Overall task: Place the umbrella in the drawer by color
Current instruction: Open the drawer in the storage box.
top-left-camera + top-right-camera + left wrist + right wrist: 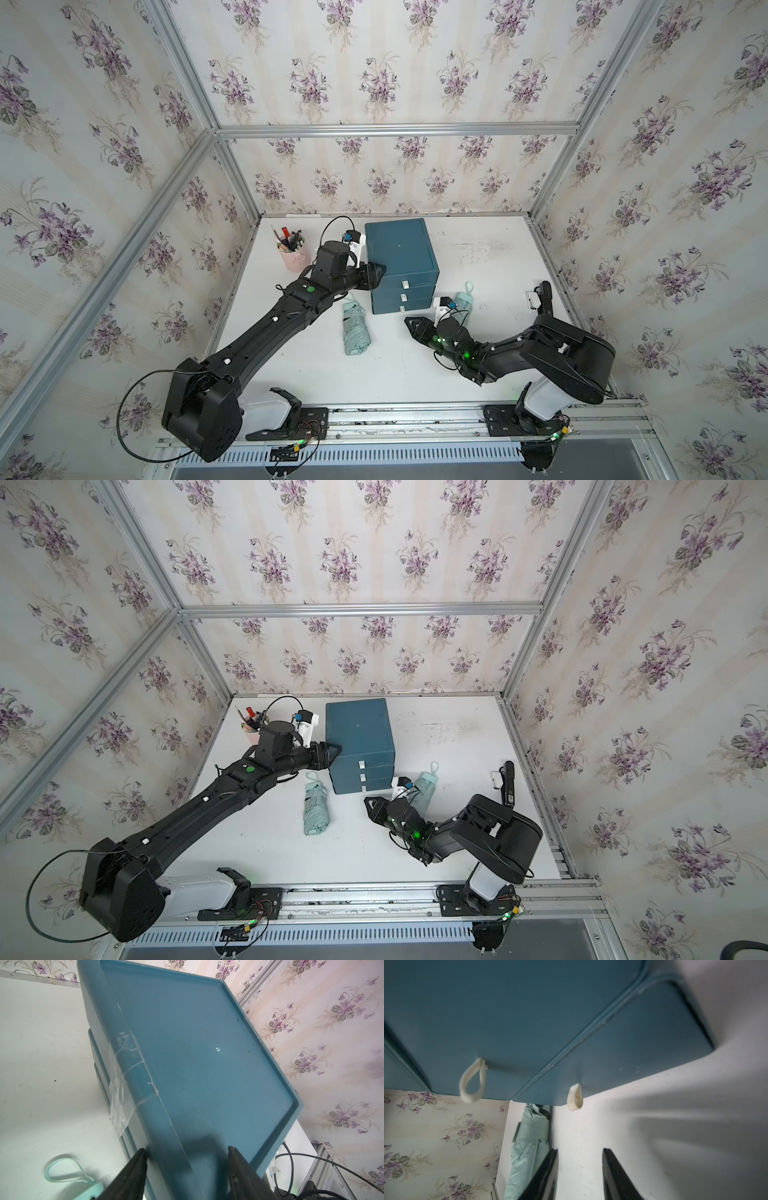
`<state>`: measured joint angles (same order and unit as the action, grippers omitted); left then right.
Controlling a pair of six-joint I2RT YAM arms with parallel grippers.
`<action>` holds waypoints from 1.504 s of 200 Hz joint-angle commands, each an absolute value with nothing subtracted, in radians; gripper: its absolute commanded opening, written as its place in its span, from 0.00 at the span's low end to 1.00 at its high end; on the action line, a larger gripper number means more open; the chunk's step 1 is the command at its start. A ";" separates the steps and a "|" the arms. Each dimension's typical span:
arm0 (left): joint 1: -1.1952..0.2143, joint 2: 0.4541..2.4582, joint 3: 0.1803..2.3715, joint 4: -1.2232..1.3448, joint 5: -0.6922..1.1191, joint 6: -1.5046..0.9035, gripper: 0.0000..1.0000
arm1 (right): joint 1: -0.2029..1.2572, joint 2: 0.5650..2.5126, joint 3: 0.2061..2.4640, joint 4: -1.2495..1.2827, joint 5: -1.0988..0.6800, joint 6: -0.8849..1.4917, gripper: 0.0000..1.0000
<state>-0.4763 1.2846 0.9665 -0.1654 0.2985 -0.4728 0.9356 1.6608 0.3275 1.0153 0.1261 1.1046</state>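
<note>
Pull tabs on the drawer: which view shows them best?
Right wrist view: two pull tabs, close up, clearly white loops. Both top views show all three, but as tiny white specks. Left wrist view shows only the drawer top, no tabs.

Pink pen cup back left; black object right.

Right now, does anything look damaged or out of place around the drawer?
Only small things. Wrinkled clear tape is stuck over the drawer's top edge and down its side, as if patched. One white pull tab looks stained. The umbrella lies flat beside the drawer. Nothing looks tipped or spilled.
</note>
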 commanded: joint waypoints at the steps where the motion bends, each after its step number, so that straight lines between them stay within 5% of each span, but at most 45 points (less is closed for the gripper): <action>1: -0.479 1.290 0.950 -0.466 0.290 -0.404 0.60 | 0.933 1.709 0.343 1.167 0.115 1.127 0.40; 60: -0.478 1.253 0.946 -0.489 0.276 -0.380 0.60 | 0.894 1.822 0.386 1.208 0.113 1.166 0.26; 227: -0.479 1.229 0.932 -0.486 0.294 -0.357 0.59 | 0.860 1.866 0.456 1.169 0.082 1.180 0.22; 263: -0.478 1.232 0.930 -0.482 0.298 -0.357 0.59 | 0.861 1.860 0.444 1.168 0.064 1.175 0.00; 301: -0.495 1.228 0.935 -0.494 0.268 -0.345 0.59 | 0.930 1.764 0.375 1.133 0.098 1.137 0.00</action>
<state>-0.4786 1.2198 0.9451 -0.2398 0.2943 -0.4137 0.8829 1.8172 0.3965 1.1614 0.0761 1.1770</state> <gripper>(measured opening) 0.590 0.079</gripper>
